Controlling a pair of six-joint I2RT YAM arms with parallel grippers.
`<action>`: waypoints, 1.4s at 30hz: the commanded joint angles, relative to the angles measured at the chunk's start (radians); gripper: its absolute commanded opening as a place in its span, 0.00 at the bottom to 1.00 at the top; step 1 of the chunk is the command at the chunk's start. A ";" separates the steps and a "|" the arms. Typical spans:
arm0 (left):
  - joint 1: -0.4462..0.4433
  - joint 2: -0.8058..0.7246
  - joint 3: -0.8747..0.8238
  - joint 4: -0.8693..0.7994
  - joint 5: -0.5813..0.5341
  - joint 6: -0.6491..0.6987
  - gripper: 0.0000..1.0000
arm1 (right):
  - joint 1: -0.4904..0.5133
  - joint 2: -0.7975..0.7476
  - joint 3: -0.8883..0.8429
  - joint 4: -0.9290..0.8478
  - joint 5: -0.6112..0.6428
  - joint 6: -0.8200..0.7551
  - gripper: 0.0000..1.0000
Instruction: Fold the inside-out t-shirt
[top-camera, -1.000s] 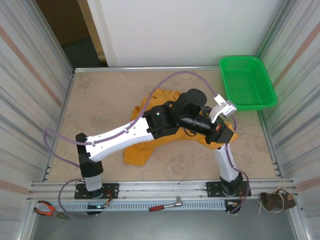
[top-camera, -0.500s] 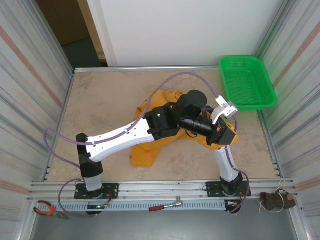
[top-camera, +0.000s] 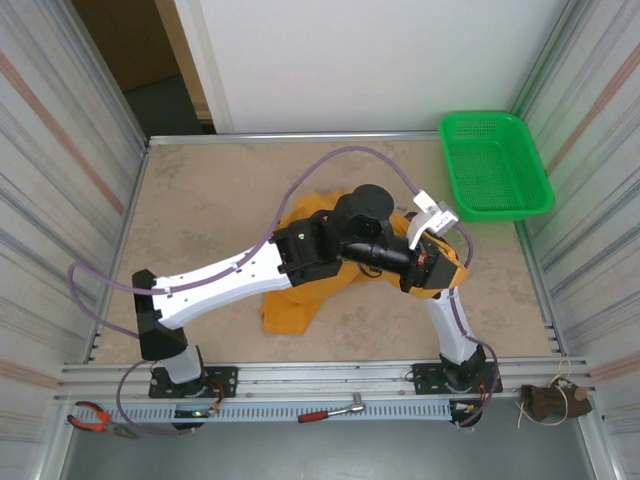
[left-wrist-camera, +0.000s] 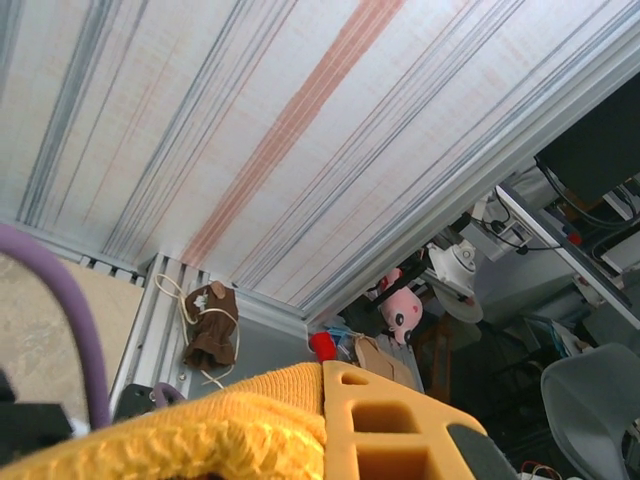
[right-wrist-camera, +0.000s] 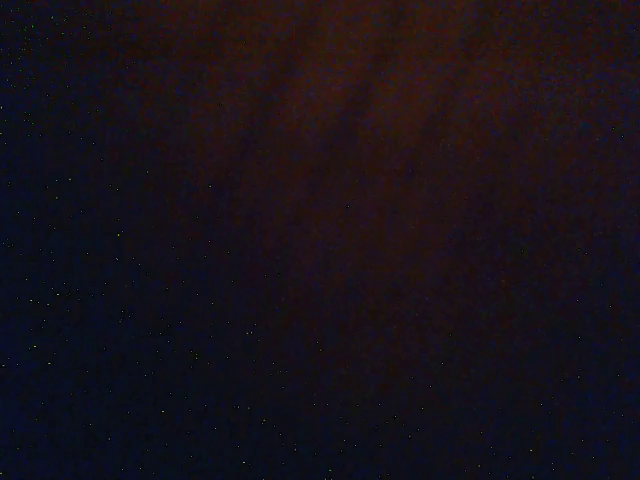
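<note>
The table (top-camera: 200, 200) carries the inside-out t-shirt (top-camera: 288, 312), a crumpled mustard heap at frame centre. Much of it lies under the left arm (top-camera: 230, 280), which crosses from lower left. A green basket (top-camera: 497, 165) sits upper right. The left gripper (left-wrist-camera: 325, 405) pinches a fold of shirt. The right gripper is closed; on what, I cannot tell.

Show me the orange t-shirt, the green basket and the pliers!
orange t-shirt (top-camera: 288, 308): top view, its uncovered lower-left corner.
green basket (top-camera: 505, 212): top view, its near rim.
pliers (top-camera: 90, 415): top view, their red handles.
</note>
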 joint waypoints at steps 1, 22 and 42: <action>0.038 -0.092 -0.047 0.098 -0.018 -0.019 0.00 | -0.013 0.032 -0.072 0.040 -0.103 -0.081 0.00; 0.826 -0.512 -0.484 0.095 -0.139 -0.129 0.00 | -0.059 -0.237 -0.270 0.462 -0.412 -0.261 0.00; 1.244 -0.299 -0.734 0.071 -0.224 -0.121 0.00 | -0.060 -0.670 -0.263 -0.020 -0.514 -0.602 0.00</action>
